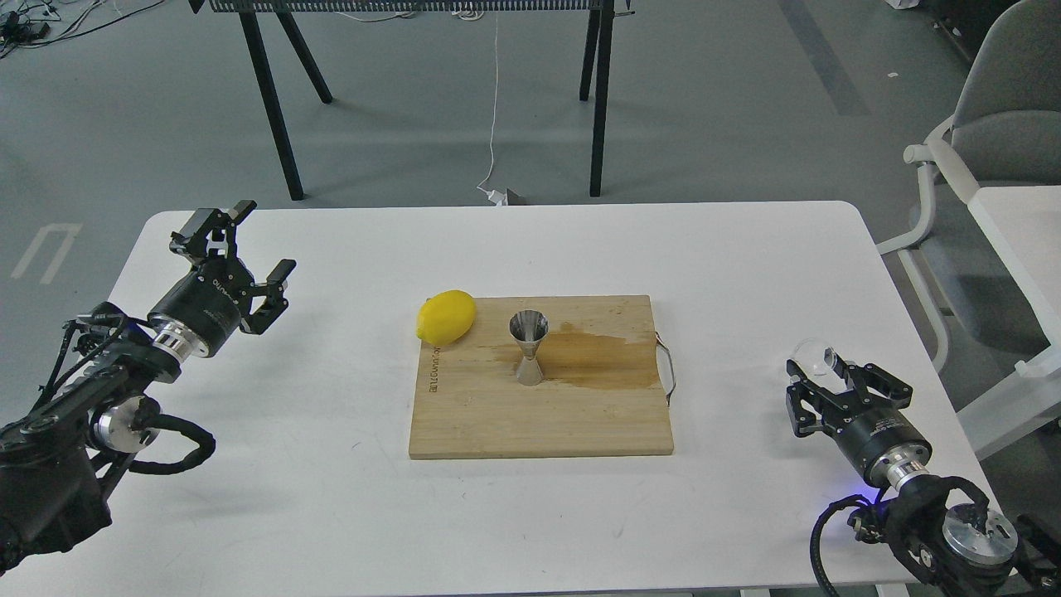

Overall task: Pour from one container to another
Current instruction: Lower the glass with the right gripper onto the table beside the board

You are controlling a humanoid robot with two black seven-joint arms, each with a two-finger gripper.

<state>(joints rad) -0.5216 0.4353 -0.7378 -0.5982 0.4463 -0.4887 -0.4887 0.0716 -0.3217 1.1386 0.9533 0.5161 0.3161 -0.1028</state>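
The steel jigger (528,347) stands upright in the middle of the wooden cutting board (497,423), at the edge of a dark wet stain. The clear glass cup (813,354) is low over the table's right side, held at the tips of my right gripper (822,373), which is shut on it. It is far to the right of the jigger, off the board. My left gripper (265,237) hovers open and empty over the table's left side.
A yellow lemon (446,317) rests on the board's far left corner, close to the jigger. The wet stain (593,358) spreads right of the jigger. A grey chair (986,124) and a second white table (1024,240) stand to the right.
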